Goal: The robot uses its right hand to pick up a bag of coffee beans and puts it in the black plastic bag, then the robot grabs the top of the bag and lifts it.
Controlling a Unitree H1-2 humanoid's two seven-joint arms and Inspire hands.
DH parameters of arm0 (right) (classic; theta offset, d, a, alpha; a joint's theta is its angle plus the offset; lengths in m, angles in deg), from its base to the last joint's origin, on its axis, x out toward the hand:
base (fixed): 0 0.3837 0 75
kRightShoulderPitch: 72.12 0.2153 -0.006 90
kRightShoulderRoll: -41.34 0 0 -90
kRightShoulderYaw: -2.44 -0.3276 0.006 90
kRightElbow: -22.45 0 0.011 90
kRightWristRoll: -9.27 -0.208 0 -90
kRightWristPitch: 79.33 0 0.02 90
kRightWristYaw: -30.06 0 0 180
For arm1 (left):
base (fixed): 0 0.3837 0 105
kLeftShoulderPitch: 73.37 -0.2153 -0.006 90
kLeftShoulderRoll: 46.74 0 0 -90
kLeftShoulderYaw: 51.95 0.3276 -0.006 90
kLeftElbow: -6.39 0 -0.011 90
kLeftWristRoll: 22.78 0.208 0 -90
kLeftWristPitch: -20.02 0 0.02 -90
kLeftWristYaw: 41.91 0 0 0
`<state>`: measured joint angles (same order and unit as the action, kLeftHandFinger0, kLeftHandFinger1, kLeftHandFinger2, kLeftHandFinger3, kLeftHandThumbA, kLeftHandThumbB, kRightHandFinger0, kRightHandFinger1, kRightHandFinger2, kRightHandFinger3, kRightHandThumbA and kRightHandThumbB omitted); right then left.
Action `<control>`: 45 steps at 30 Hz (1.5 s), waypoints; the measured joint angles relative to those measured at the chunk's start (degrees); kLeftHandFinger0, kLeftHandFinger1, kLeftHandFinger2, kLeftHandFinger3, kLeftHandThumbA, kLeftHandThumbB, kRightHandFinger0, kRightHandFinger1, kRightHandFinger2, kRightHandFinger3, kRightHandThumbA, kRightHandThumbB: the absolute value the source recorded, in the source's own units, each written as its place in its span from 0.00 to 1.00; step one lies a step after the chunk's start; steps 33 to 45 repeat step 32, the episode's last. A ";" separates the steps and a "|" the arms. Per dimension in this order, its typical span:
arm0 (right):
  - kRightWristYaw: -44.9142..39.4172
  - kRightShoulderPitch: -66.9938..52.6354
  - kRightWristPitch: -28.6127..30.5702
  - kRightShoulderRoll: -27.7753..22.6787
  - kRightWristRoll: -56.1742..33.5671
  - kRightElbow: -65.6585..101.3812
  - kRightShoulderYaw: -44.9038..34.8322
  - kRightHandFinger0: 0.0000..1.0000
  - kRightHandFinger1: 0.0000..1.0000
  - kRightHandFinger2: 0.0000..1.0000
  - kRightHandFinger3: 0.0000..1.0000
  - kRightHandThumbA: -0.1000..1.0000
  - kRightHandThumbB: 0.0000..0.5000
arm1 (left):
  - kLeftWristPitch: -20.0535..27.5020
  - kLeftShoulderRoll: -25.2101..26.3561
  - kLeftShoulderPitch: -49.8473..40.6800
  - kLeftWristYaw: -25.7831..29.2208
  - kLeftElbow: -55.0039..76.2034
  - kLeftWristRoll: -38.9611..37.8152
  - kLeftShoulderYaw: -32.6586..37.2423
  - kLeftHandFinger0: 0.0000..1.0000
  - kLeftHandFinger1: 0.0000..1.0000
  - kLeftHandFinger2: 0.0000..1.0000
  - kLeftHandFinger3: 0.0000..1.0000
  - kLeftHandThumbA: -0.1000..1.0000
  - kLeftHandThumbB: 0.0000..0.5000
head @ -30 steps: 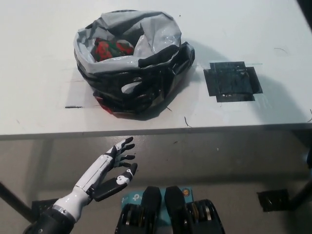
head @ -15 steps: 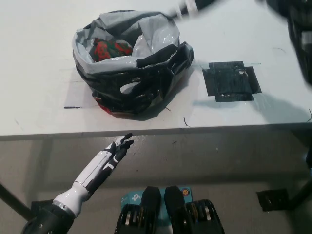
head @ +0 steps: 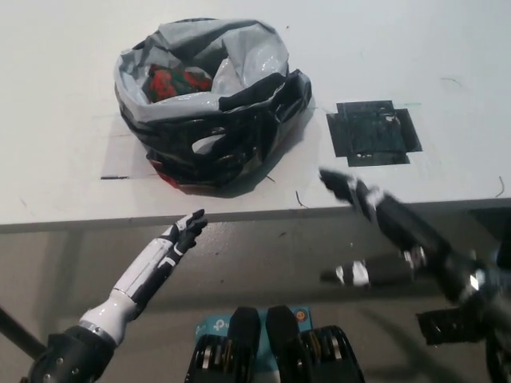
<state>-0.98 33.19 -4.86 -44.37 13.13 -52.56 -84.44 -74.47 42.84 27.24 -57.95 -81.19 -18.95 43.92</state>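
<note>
While the black plastic bag sits apart, the right robot hand is too blurred to judge.

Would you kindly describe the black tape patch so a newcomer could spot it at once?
On the white table, look right of the crumpled black plastic bag, near the front edge. The black tape patch lies flat there, a squarish cross of overlapping strips, unlike the bulging bag.

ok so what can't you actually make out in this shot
Head view only:
- Right hand: motion blur hides whether it is open or shut.
- Red item in the black plastic bag: mostly hidden by the bag's folded rim, so unidentifiable.
- Left hand: seen edge-on, finger spread unclear.
</note>
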 measured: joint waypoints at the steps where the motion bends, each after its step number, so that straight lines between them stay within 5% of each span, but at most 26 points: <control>1: 0.75 -2.30 1.50 0.68 0.01 -0.24 -0.66 1.00 1.00 1.00 1.00 1.00 0.62 | 0.26 -0.02 -0.04 0.03 -0.06 -0.05 -0.34 1.00 1.00 1.00 1.00 1.00 0.22; 4: 1.99 -4.74 4.01 1.66 0.02 -1.51 -1.78 1.00 1.00 1.00 1.00 1.00 0.52 | 0.70 -0.17 -0.59 0.14 -0.06 -0.11 -0.77 1.00 1.00 1.00 1.00 1.00 0.23; 5: 2.26 -5.17 4.59 1.94 0.03 -1.79 -2.01 1.00 1.00 1.00 1.00 1.00 0.57 | 0.86 -0.26 -0.91 0.16 -0.06 -0.11 -0.86 1.00 1.00 1.00 1.00 1.00 0.23; 8: 3.48 -7.02 6.90 3.11 0.03 -3.14 -2.71 1.00 1.00 1.00 1.00 1.00 0.57 | 1.33 -0.65 -2.53 0.19 -0.04 -0.17 -1.06 1.00 1.00 1.00 1.00 1.00 0.34; 14: 5.42 -10.73 12.00 5.33 0.00 -6.50 -3.86 1.00 1.00 1.00 1.00 1.00 0.56 | 2.08 -0.98 -7.59 0.27 0.02 -0.62 -2.17 1.00 1.00 1.00 1.00 1.00 0.38; 31: 11.43 -16.06 26.99 6.90 -0.06 -13.12 -6.13 1.00 1.00 1.00 1.00 1.00 0.66 | 6.45 -1.73 -13.52 0.46 1.67 -1.11 -4.49 1.00 1.00 1.00 1.00 1.00 0.34; 45: 11.67 -16.04 27.57 6.90 -0.06 -13.34 -6.12 1.00 1.00 1.00 1.00 1.00 0.66 | 6.71 -1.76 -13.50 0.49 1.68 -1.12 -4.56 1.00 1.00 1.00 1.00 1.00 0.34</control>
